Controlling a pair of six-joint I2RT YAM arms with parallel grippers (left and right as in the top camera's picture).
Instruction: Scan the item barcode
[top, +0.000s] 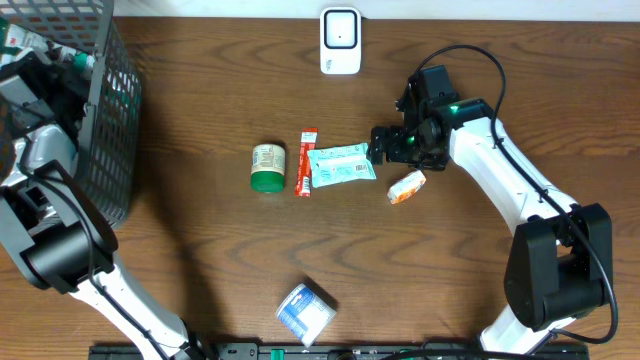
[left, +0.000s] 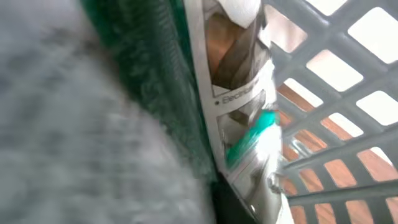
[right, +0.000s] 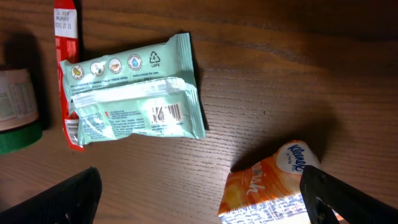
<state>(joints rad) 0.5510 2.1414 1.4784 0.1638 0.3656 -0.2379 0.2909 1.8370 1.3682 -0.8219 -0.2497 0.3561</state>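
Basket (top: 118, 130) of grey plastic lattice at the rear left corner of the tabletop (top: 200, 280). The left hand (top: 50, 70) is inside it, jaws pressed together. That wrist view is badly smeared. You can make out a carded package (left: 239, 93) printed with a word beginning "Electric" and a teal part (left: 252, 134) under clear film, lying hard against the mesh. You cannot tell whether the hand pinches this package or only lies beside it, and no barcode shows on it. If it is your item, expect a light, flat, fairly stiff card with a slick, springy blister. Take it by the card edge rather than the bubble, which could dent or slip. The right hand (top: 384, 146) hovers spread wide and holds nothing, above the end of a mint-green packet (right: 134, 93) nearer its own arm. The packet lies flat at mid-tabletop with its barcode (right: 166, 112) facing up, touching a red stick sachet (right: 65, 37) on one side and near an orange Kleenex tissue pack (right: 273, 180) on the other. If this is your item, judge it soft, light and crinkly, with slippery film. Pinch the crimped end seal so that the fingers (right: 68, 199) leave the barcode uncovered. The white barcode scanner (top: 340, 40) stands at the rear edge, well apart from both.
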